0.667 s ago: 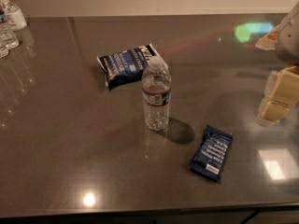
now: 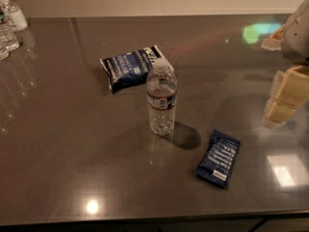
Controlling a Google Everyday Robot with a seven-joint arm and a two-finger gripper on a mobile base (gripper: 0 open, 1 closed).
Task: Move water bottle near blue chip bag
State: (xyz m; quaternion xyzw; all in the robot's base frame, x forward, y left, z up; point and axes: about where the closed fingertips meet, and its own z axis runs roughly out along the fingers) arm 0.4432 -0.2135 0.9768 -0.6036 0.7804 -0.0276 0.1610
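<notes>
The water bottle (image 2: 161, 96) stands upright near the middle of the dark table, clear and ribbed with a white cap and a dark label band. The blue chip bag (image 2: 130, 67) lies flat just behind it to the left, almost touching the bottle's top in the picture. My gripper (image 2: 284, 99) is at the right edge, well to the right of the bottle, with pale yellow fingers (image 2: 289, 88) pointing down above the table. It holds nothing.
A small narrow dark blue packet (image 2: 218, 158) lies right of the bottle toward the front. Small clear bottles and a pump bottle (image 2: 9, 21) stand at the far left corner. The table's front edge (image 2: 154, 219) runs along the bottom.
</notes>
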